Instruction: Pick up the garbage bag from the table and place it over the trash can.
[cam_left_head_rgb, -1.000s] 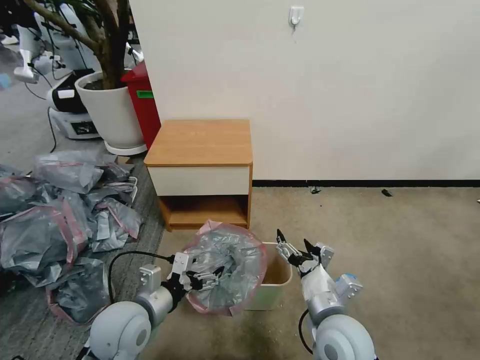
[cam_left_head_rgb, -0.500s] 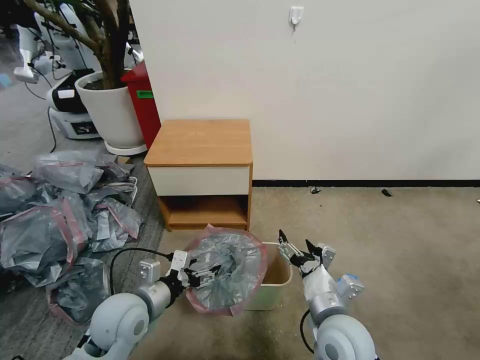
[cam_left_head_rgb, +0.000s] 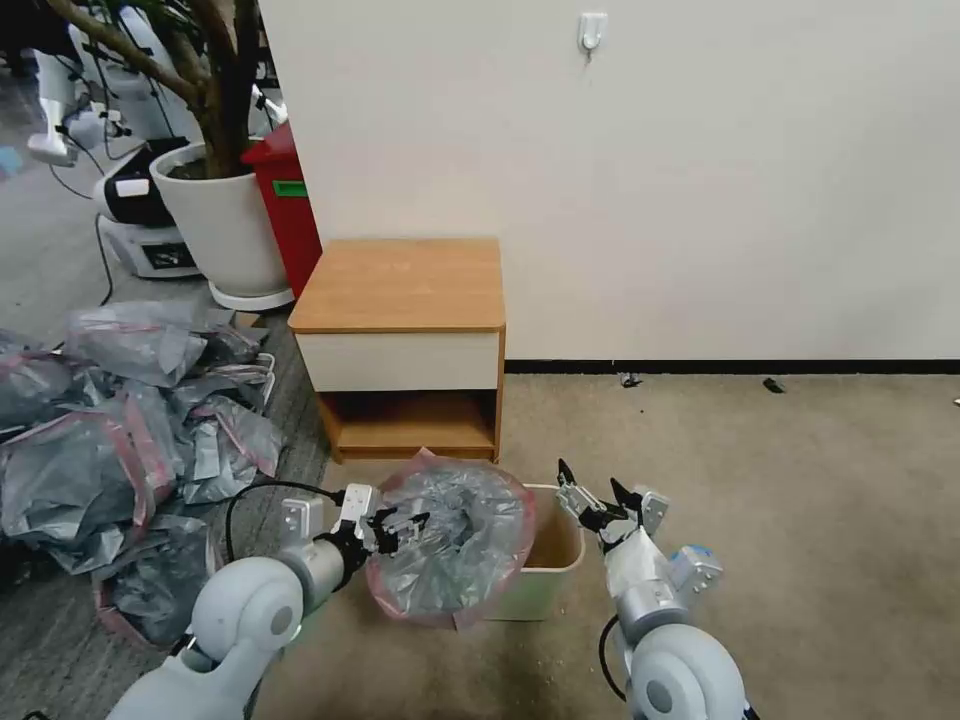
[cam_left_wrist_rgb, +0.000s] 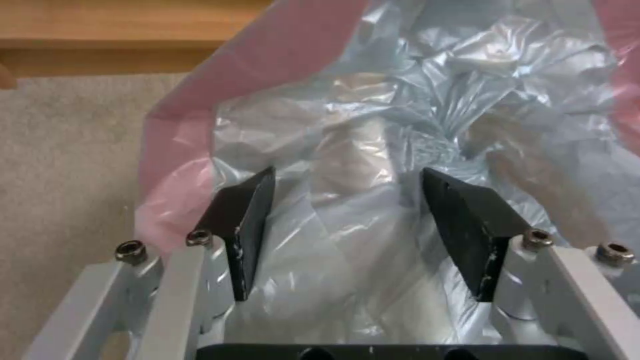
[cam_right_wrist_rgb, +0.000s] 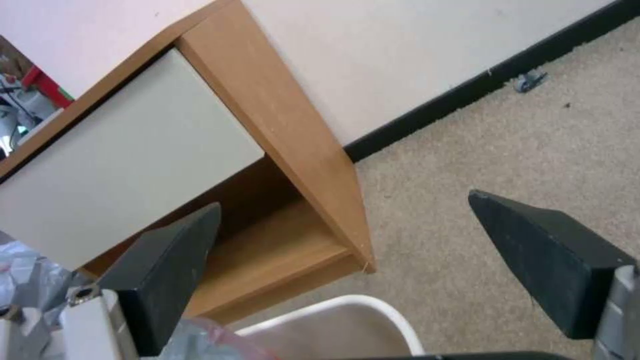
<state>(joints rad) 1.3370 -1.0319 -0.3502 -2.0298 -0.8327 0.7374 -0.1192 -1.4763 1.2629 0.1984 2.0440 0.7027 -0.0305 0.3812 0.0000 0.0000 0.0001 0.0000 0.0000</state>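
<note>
bag partly draped on the bin's left side, right side uncovered

head view: the thin translucent grey garbage bag (cam_left_head_rgb: 450, 545) with its pink-red rim lies over the left part of the cream-white rectangular plastic trash can (cam_left_head_rgb: 552, 560) on the carpet, off the light-brown wooden table (cam_left_head_rgb: 402, 285); the left gripper (cam_left_head_rgb: 398, 522) sits at the bag's left edge, the right gripper (cam_left_head_rgb: 596, 500) spread empty above the bin's bare right rim. left wrist view: partly open fingers (cam_left_wrist_rgb: 243, 227) with crumpled film between them, nothing pinched. right wrist view: fingers (cam_right_wrist_rgb: 167, 270) wide, bin rim below. judging by this, stretching the bag around the rim remains.
</note>
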